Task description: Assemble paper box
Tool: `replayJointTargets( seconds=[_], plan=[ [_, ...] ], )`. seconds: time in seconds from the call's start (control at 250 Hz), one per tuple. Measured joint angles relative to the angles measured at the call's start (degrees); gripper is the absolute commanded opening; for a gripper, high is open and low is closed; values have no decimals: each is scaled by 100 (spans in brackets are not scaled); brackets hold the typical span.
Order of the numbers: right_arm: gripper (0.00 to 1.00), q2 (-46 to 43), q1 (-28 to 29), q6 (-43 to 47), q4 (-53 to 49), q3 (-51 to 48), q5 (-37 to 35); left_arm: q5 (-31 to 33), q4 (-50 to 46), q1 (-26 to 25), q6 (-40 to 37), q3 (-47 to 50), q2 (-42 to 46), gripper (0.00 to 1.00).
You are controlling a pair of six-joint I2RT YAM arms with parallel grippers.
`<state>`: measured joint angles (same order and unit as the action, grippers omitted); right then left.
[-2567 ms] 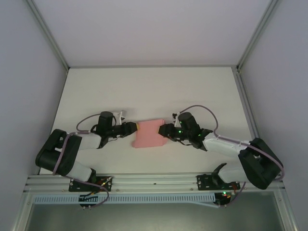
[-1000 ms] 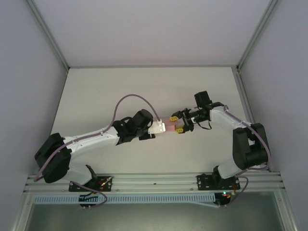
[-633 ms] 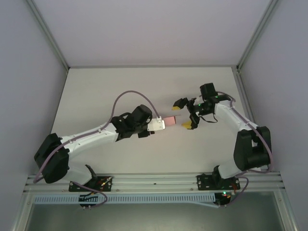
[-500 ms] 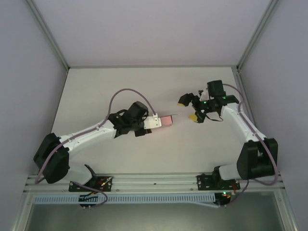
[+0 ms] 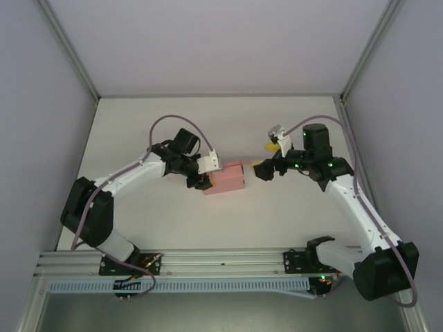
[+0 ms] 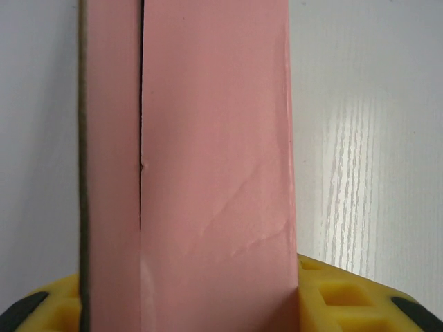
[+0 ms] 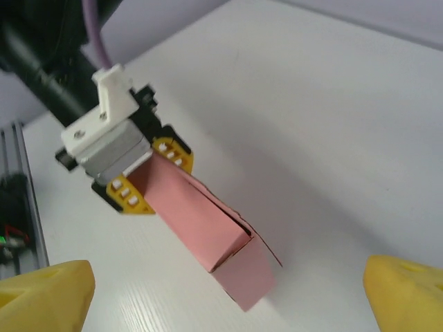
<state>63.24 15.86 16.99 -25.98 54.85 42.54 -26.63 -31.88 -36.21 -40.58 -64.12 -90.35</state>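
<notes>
- White tabletop is seen bare toward the near edge, with the work set about its middle.
- There the paper box, already folded into a long block, is clamped at its left end by the left gripper, its long axis running left to right.
- Just beyond the box's free right end, the right gripper is held wide open and empty, faced along that axis.

the paper box sits near the middle of the table, its left end between the fingers of the left gripper, with the right gripper just to its right, not touching it.
</notes>
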Motion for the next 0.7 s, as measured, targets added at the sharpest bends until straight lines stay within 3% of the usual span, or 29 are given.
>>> replayJointTargets(
  seconds=[0.16, 0.335, 0.555, 0.647, 0.699],
  plan=[
    [100, 533, 251, 968, -452, 146, -407, -63, -179, 15, -48, -111, -304, 36],
    [99, 966, 330, 1379, -529, 186, -555, -61, -273, 17, -52, -151, -343, 37],
    [83, 1591, 494, 1637, -564, 522, -647, -17, -280, 17, -50, -155, -345, 36],
    [69, 1853, 608, 1711, -566, 662, -697, 9, -291, 17, -48, -181, -348, 37],
    [56, 1982, 664, 1766, -555, 730, -721, 15, -291, 17, -48, -195, -350, 37]
  ],
)
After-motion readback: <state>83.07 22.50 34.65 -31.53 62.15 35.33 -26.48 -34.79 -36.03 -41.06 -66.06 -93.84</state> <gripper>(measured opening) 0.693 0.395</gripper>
